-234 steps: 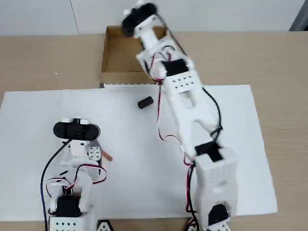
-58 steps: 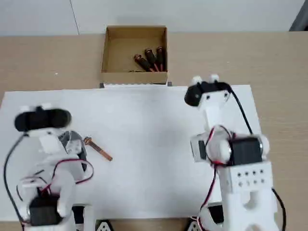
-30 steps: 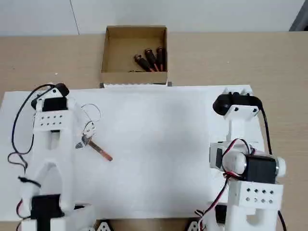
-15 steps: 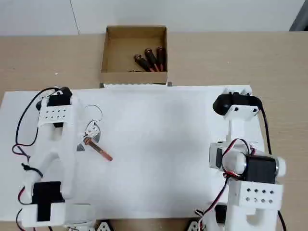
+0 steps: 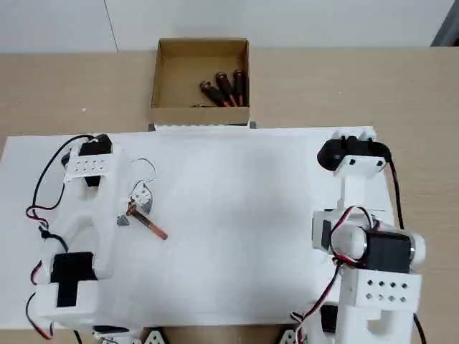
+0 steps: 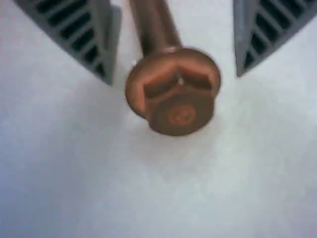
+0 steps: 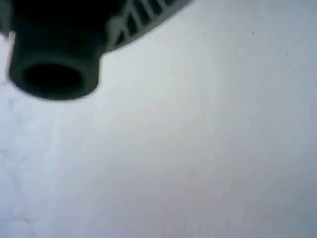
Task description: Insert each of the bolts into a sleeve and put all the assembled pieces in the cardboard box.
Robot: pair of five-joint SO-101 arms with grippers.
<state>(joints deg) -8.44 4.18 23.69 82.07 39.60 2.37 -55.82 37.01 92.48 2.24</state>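
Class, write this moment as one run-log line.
left gripper: open astride bolt lying on paper | right gripper: shut on sleeve | box: three assembled pieces inside

— How does my left side look on your feed?
— I see the white left arm (image 5: 84, 215) stretched forward with its wrist turned inward. The left gripper (image 5: 134, 208) points down, its grey ribbed fingers (image 6: 89, 34) spread wide.
— And my right?
— I've got the white right arm (image 5: 358, 229) folded upright, black wrist motor (image 5: 353, 153) to the front. The right gripper (image 7: 74, 29) is clamped on a black cylindrical plastic sleeve (image 7: 54, 69).
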